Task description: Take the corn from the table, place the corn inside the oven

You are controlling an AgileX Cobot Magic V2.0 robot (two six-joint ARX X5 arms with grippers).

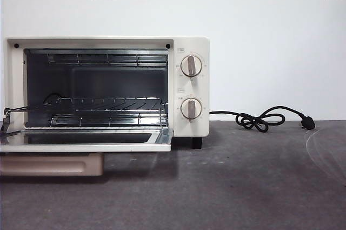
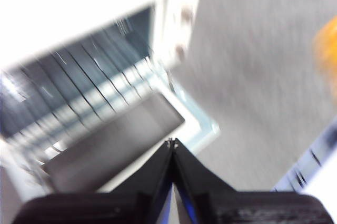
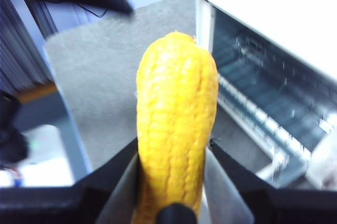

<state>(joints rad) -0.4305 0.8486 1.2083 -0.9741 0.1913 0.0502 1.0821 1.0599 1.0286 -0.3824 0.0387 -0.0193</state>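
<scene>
Two grippers: right gripper (image 3: 171, 182) clamped corn (image 3: 176, 129) between jaws, cob's long axis running forward from wrist, lifted off table (image 3: 100, 76). Oven (image 3: 274, 66) stood beside corn, door down, rack bare. Left gripper (image 2: 172, 142) closed, empty, above oven door.

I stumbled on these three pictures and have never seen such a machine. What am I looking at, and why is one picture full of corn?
It is a two-armed robot at a table. The front view looks level at an open oven with its cord beside it. The other two come from cameras on the wrists. The right gripper holds the corn near the oven, so it fills that picture. The left gripper, jaws shut and empty, is above the oven's door.
</scene>
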